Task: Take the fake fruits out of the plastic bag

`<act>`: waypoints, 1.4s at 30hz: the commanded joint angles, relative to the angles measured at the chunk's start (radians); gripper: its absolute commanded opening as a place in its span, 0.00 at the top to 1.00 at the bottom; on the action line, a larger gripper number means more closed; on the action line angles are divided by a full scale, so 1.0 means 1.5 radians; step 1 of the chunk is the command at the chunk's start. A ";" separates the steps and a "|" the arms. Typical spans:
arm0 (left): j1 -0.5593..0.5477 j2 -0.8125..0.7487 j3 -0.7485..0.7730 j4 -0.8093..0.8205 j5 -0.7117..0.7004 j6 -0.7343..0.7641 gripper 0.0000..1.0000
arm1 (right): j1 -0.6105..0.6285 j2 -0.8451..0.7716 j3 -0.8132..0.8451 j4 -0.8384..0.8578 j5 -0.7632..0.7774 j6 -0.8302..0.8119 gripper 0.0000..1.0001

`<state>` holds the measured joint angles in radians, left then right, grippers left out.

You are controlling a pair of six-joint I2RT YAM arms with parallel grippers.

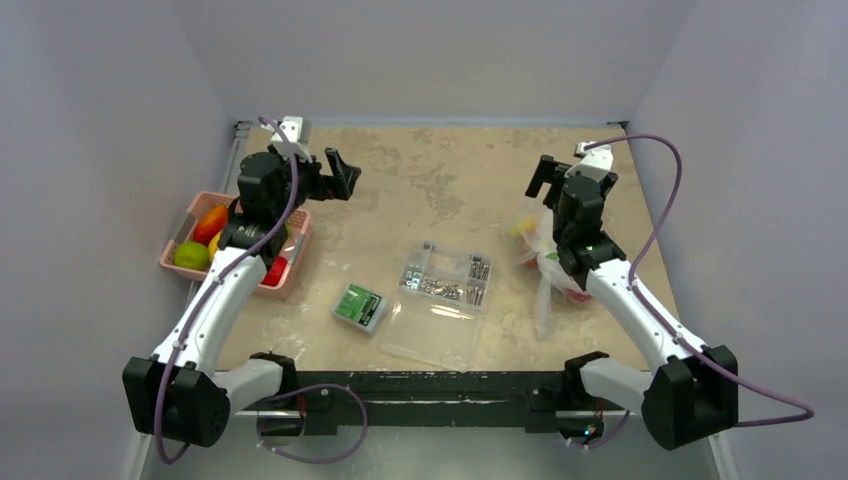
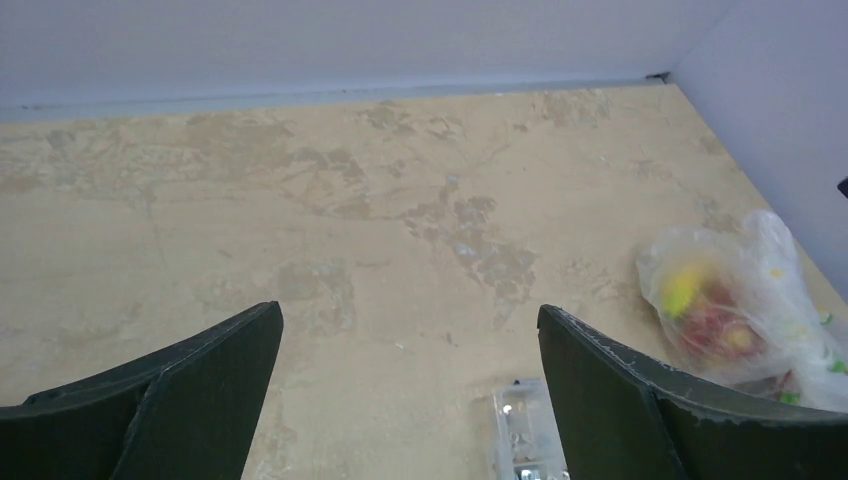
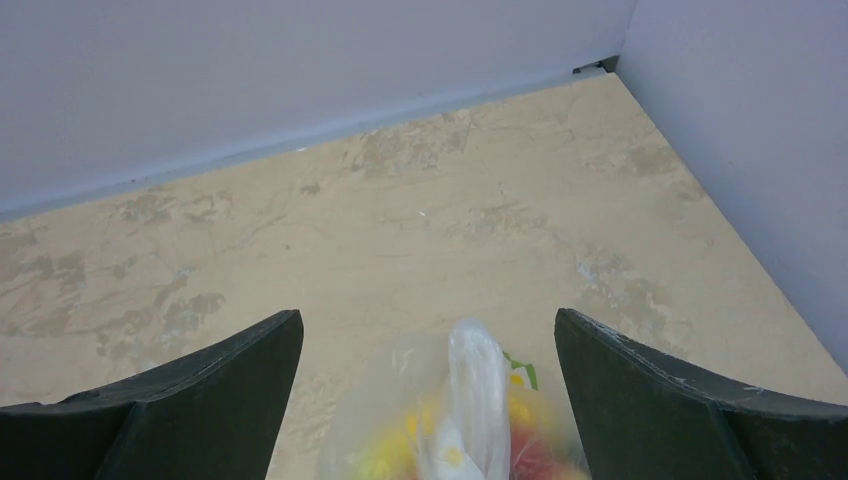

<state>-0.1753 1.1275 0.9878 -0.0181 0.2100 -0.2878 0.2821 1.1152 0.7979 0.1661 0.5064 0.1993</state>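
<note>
Pink plastic marks the basket at the bench's 9 o'clock edge. It holds an orange-red mango, a green lime and something red. I judge it to be the drop-off for freed fruit, which would explain its spot right under the left arm's reach.

Just toward 6 o'clock from centre lie a small green packet and a clear box of metal parts. Neither belongs to the job, and both sit between the arms, apart from the bag.

At 3 o'clock the plastic bag lies slumped on the bench with the fake fruits still inside. In the left wrist view a yellow banana-like piece and the red grapes show through the film. I cannot tell which way its mouth faces.

The left arm climbs from its base at 7 o'clock, passing over the basket. It carries the left tool to about 10 o'clock, raised off the bench and looking across it. Its jaws are spread wide with nothing between them.

The right arm rises from 5 o'clock and crosses above the bag. The right tool hangs near 2 o'clock, just beyond the bag and clear of it, jaws likewise wide and empty. Its wrist view shows the bag's gathered top just beneath the fingers. From there, I judge, it has only to draw back a little and drop to take hold.
</note>
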 commanded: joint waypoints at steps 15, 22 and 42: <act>-0.115 0.034 -0.008 0.047 0.014 -0.113 0.00 | -0.001 0.080 0.184 -0.444 -0.092 0.300 0.01; -0.117 0.010 -0.022 0.072 0.036 -0.114 0.01 | -0.001 0.012 0.136 -0.526 -0.150 0.337 0.01; -0.188 0.027 0.029 -0.032 0.060 -0.048 0.11 | -0.001 -0.115 0.023 -0.640 -0.021 0.412 0.38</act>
<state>-0.4187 1.1683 0.9871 -0.0349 0.3367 -0.4286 0.2810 0.9298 0.8501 -0.7990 0.4324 0.8509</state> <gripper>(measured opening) 0.909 0.672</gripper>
